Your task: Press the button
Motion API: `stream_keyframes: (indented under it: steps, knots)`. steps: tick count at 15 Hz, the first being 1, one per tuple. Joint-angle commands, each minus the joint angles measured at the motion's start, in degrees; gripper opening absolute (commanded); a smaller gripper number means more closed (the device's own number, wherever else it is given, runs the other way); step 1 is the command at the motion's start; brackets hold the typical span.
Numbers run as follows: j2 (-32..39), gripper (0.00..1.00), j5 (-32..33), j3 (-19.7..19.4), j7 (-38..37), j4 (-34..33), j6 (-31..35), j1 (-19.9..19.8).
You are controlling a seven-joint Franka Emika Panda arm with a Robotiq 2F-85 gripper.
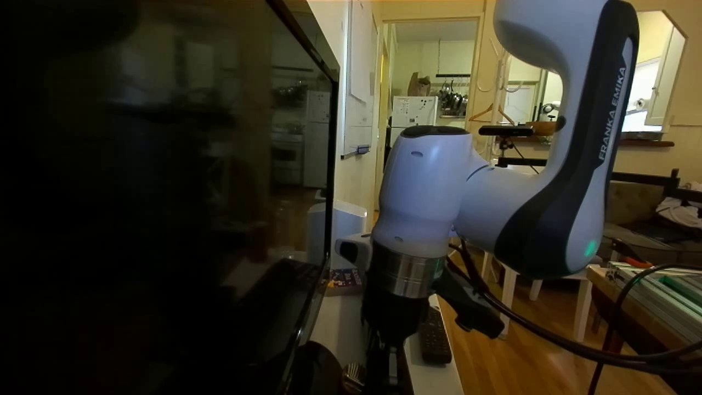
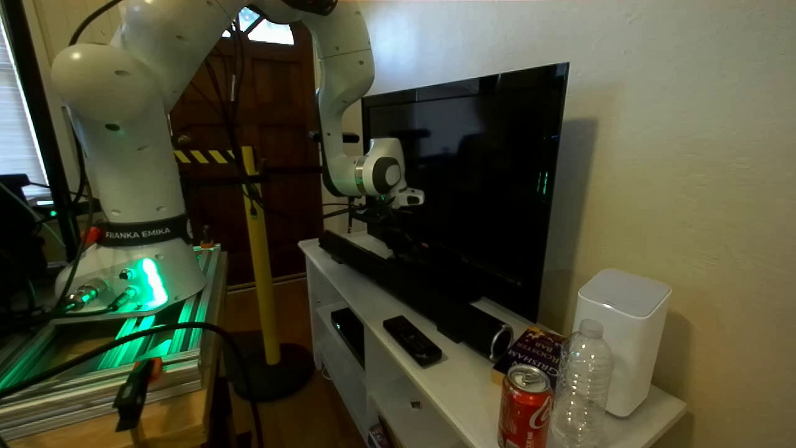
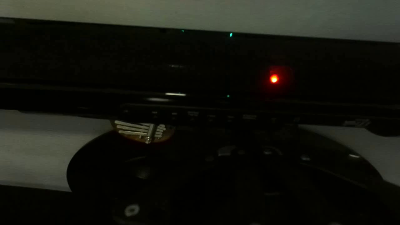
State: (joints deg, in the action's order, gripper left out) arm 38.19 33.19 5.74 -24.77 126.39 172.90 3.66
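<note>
Black claw [image 1: 387,368] hangs near the television's [image 2: 485,186] lower edge [image 3: 200,115]; gap unclear.

This is a home, judging by the television [image 2: 485,174], the sofa [image 1: 636,200], the fridge [image 1: 414,109] and the hanging pans [image 1: 453,102].

In an exterior view, a pale wall [image 2: 690,155] fills the upper right, with a white shelf unit [image 2: 466,386] at lower centre. A dark wooden door [image 2: 283,81] stands left of centre, bright panes [image 2: 270,31] at its top; a bright window [image 2: 13,118] edges the far left. In an exterior view, a doorway [image 1: 417,49] breaks the yellowish wall [image 1: 650,159] at upper centre, a white refrigerator [image 1: 414,109] beyond; a sofa [image 1: 636,203] sits at right, wooden floor [image 1: 488,367] at lower right.
</note>
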Motion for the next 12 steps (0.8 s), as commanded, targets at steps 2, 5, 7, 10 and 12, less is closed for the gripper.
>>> stream_keyframes:
  steps: [2, 5, 7, 10, 12]
  knots:
    - [-0.7, 0.01, -1.1, 1.4, 0.0, 2.2, 1.4, -2.4]
    - [-2.2, 0.01, -1.1, 1.6, -1.0, 3.9, 3.4, -2.8]
    - [-3.2, 0.01, -0.9, 1.7, -1.5, 5.0, 4.3, -2.9]
    - [-5.5, 0.01, -1.0, 1.6, -2.3, 6.6, 4.5, -2.6]
    - [-8.1, 0.02, -1.2, 1.5, -3.6, 8.1, 3.4, -1.9]
